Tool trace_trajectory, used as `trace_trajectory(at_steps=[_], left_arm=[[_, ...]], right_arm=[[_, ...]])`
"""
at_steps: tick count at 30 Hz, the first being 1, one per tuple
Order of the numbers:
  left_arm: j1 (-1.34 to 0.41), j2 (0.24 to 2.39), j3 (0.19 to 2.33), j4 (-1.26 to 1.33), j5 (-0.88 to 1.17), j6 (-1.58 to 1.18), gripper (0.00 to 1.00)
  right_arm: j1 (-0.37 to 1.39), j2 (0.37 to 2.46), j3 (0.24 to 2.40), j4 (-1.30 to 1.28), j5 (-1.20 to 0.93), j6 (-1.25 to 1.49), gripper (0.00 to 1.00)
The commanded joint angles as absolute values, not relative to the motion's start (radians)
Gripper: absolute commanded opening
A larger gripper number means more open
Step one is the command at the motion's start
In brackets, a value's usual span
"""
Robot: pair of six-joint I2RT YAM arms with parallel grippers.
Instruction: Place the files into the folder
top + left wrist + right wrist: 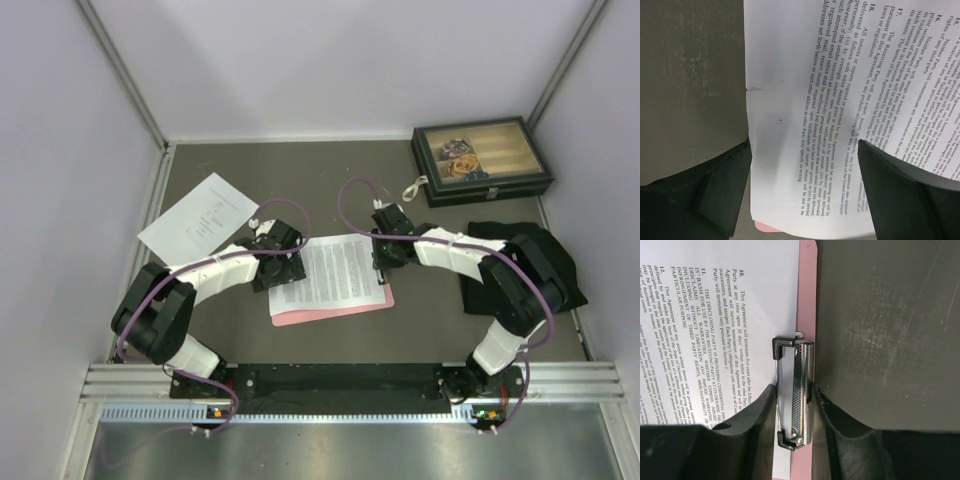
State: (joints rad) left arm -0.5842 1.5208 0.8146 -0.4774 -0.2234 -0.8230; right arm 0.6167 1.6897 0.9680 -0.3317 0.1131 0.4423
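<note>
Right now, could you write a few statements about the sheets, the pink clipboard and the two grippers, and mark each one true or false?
1. The densely printed sheet lies on the pink clipboard. True.
2. The sparsely printed sheet lies on the clipboard too. False: it lies apart, far to the left.
3. The right gripper pinches the metal clip between its fingers. True.
4. The left gripper is shut on the printed sheet. False: its jaws stand wide open over that sheet's edge.
5. The dark box stands on the black cloth. False: they are apart.
</note>
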Motion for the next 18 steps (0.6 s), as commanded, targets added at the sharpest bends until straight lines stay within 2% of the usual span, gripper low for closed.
trace_trajectory(at_steps=[1,7,18], left_arm=[[-0.595,1.591,0.773,-0.451,-0.123,-0.87,0.91],[-0.597,1.608,0.785,-0.446,-0.115,-0.861,0.9],[-0.623,1.603,0.795,-0.443,-0.086,-0.856,0.95]], right_arm=[[0.585,1.652,0.884,-0.244,-0.04,0.514,0.0],[0.528,1.618,0.828,-0.198,-0.094,0.517,0.0],[0.492,1.621,0.796,-0.146,-0.143,0.558,0.0]])
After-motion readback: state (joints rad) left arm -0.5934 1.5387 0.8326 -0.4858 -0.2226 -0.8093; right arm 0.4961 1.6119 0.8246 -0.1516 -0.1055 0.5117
